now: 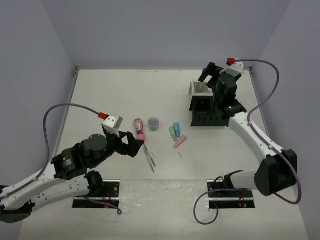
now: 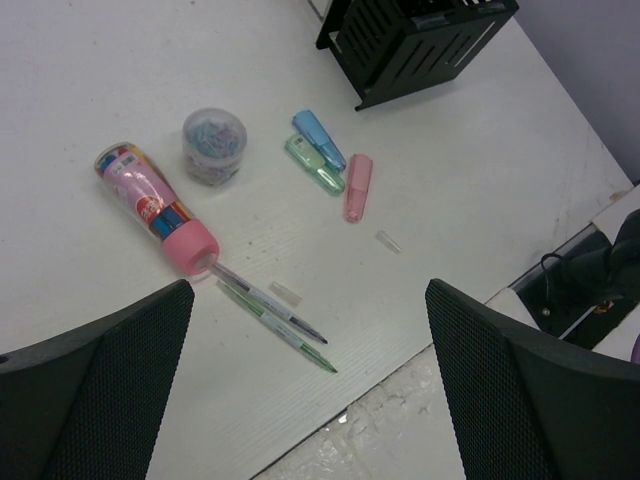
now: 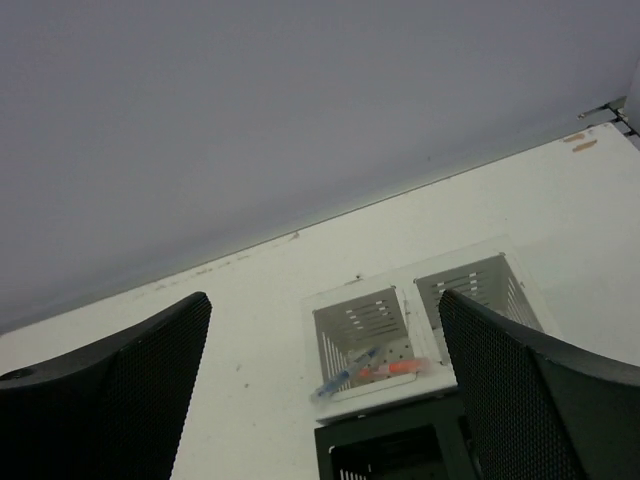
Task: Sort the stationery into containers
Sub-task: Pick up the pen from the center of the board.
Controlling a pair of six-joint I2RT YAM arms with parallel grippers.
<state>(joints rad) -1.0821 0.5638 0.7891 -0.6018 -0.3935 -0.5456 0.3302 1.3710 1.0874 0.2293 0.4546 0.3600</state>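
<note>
Loose stationery lies mid-table: a pink-capped tube of pens (image 1: 139, 129) (image 2: 155, 206), a small round pot (image 1: 153, 123) (image 2: 214, 146), blue (image 2: 318, 139), green (image 2: 314, 164) and pink (image 2: 357, 187) markers, and two thin pens (image 1: 150, 159) (image 2: 275, 312). My left gripper (image 1: 131, 145) (image 2: 308, 290) hangs open just left of the thin pens, holding nothing. At the back right stand the white container (image 1: 199, 89) (image 3: 440, 330) and the black container (image 1: 207, 111) (image 3: 395, 450). A blue pen (image 3: 350, 372) and an orange pen (image 3: 395, 370) lie in the white one. My right gripper (image 1: 207, 80) (image 3: 322, 300) is open above them, empty.
Two small clear caps (image 2: 387, 241) (image 2: 286, 293) lie near the pens and markers. The table's near edge (image 2: 400, 365) runs just below the thin pens. Purple walls enclose the table at the back and sides. The arm bases (image 1: 97, 192) sit at the near edge.
</note>
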